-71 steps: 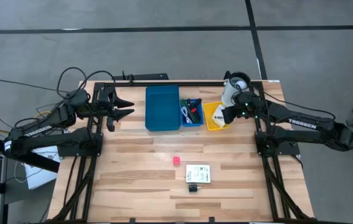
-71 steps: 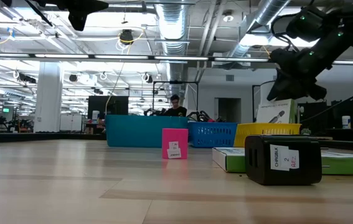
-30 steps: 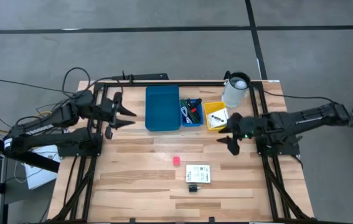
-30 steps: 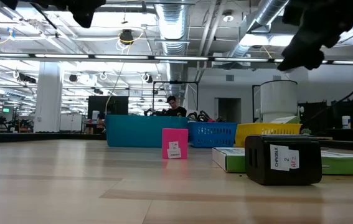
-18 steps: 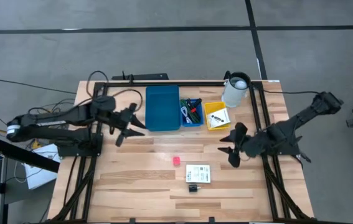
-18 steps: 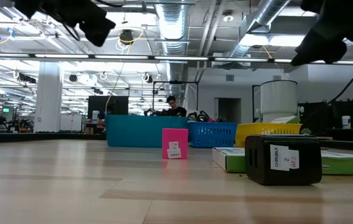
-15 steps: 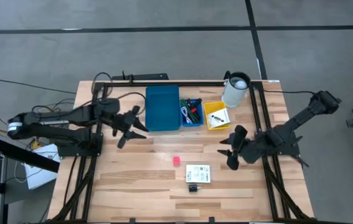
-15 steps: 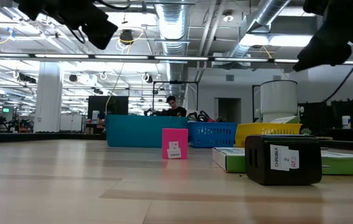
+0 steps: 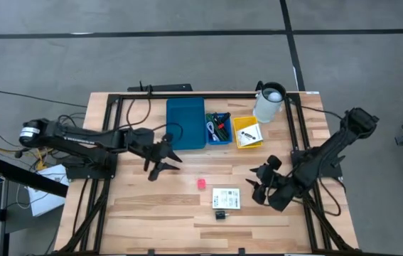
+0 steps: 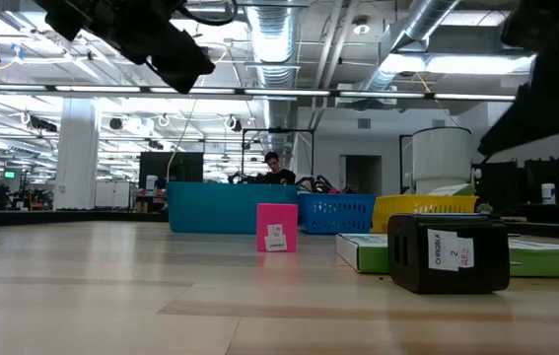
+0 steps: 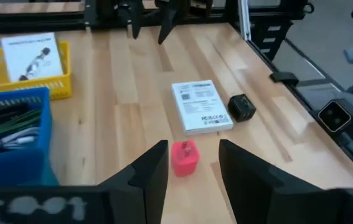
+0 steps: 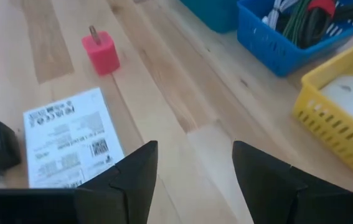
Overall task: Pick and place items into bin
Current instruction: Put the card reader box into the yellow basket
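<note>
Both grippers, left (image 9: 167, 161) and right (image 9: 259, 186), parted; one pink block (image 9: 201, 183), one white box (image 9: 225, 198).

The plug piece (image 9: 201, 183) lies in front of the card (image 9: 225, 198), block (image 9: 220, 214) apparently just beside it.

Print on the white box (image 9: 225, 198) beside the black block (image 9: 220, 214) too small to read; contents of the blue basket (image 9: 219, 129) a tangle.

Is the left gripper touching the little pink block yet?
Apart. The high view shows bare wood between the left gripper and the pink block; the left wrist view shows the block ahead of the open fingers, not between them.
</note>
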Motion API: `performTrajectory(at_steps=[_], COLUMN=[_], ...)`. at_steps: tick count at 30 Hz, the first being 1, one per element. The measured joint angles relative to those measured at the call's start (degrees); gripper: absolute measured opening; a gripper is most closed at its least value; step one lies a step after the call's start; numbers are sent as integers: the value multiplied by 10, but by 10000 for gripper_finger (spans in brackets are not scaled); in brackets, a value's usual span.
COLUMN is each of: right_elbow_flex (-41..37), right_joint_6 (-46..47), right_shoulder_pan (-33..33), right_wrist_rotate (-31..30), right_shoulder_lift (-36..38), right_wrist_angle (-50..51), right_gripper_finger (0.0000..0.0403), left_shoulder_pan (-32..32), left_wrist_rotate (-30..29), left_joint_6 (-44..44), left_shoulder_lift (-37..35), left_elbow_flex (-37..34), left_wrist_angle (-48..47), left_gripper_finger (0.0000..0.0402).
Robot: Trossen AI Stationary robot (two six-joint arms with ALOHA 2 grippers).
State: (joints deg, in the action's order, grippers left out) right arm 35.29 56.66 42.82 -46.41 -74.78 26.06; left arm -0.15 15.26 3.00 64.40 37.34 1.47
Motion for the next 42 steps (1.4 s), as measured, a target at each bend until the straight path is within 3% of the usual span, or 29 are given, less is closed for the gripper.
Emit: performTrajectory(at_steps=[14,28,36,42], right_elbow_flex=[0,0,0,0], right_joint_6=[44,-47,-46,-42], right_shoulder_pan=[14,9,26,29], right_wrist_rotate=[71,195,211,210], right_shoulder_lift=[-43,-32,-32,-32], right_wrist_angle=[2,19,18,18], right_gripper_finger=[200,198,203,199], left_shoulder_pan=[-47,-89,-110,-119], left_wrist_rotate=[-28,-40,-38,-37], left_joint_6=[22,22,44,48], left_shoulder_lift=[145,372,454,476], left_elbow_flex=[105,304,384,400], left_wrist_angle=[-60,-142,-208,-237], left_gripper_finger=[130,130,130,130])
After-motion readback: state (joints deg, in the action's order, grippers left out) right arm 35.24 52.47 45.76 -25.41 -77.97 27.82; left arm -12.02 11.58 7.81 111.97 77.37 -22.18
